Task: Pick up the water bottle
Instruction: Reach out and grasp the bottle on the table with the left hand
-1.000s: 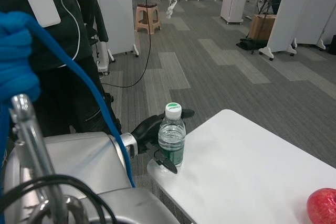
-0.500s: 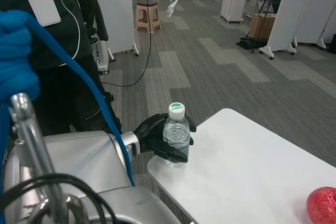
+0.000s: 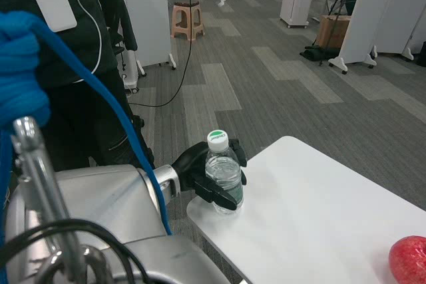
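Water bottle (image 3: pixel 222 174): clear, white cap, upright at the near-left corner of the white counter (image 3: pixel 319 211), lower centre of frame. Left robot hand (image 3: pixel 208 176): fingers wrapped around bottle, gripping it. Red apple (image 3: pixel 409 262): lower right corner. Right robot hand: out of frame.

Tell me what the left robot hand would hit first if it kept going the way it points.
Nothing new: the left robot hand already grips the water bottle. Beyond that lies bare white table, as far as depth shows.
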`<act>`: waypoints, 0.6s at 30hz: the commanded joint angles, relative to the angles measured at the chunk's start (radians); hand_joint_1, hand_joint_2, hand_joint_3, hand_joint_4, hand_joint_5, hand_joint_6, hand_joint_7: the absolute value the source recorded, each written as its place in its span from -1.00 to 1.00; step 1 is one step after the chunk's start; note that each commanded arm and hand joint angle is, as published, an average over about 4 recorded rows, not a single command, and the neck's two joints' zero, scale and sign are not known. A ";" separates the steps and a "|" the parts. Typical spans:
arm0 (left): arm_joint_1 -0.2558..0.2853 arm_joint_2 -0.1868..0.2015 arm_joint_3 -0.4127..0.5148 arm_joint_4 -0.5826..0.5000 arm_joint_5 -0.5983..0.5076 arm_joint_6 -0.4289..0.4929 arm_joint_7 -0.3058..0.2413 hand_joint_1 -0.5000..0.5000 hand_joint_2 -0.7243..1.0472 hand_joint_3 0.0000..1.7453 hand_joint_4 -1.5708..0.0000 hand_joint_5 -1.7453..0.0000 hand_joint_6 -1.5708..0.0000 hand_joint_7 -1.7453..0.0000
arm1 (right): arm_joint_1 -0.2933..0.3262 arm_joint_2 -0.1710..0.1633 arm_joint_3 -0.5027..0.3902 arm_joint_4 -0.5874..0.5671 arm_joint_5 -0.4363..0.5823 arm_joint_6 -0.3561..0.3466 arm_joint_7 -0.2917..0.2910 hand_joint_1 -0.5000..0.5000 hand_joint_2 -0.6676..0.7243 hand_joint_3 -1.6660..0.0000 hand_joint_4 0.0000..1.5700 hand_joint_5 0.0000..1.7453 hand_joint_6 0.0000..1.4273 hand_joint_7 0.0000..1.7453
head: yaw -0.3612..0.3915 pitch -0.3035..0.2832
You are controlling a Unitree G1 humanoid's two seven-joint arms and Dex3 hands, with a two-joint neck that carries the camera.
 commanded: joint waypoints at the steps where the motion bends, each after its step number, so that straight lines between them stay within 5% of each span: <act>1: -0.007 0.032 0.001 -0.037 -0.034 0.005 0.004 0.76 0.30 -0.98 -0.75 -1.00 -0.66 -0.92 | 0.014 -0.005 -0.004 -0.009 0.006 -0.014 -0.002 -0.92 0.70 1.00 -1.00 -1.00 -1.00 -1.00 | -0.003 -0.002; 13: -0.108 0.135 0.004 -0.237 -0.100 0.251 0.047 0.90 0.30 -0.98 -0.58 -1.00 -0.55 -0.92 | 0.021 0.000 -0.009 -0.016 0.006 -0.021 -0.002 -0.92 0.70 1.00 -1.00 -1.00 -1.00 -1.00 | -0.063 -0.020; 18: -0.162 0.179 -0.011 -0.277 -0.086 0.315 0.075 0.93 0.30 -1.00 -0.57 -1.00 -0.53 -0.92 | 0.022 0.004 -0.009 -0.016 0.006 -0.028 -0.002 -0.92 0.73 1.00 -1.00 -1.00 -1.00 -1.00 | -0.167 -0.028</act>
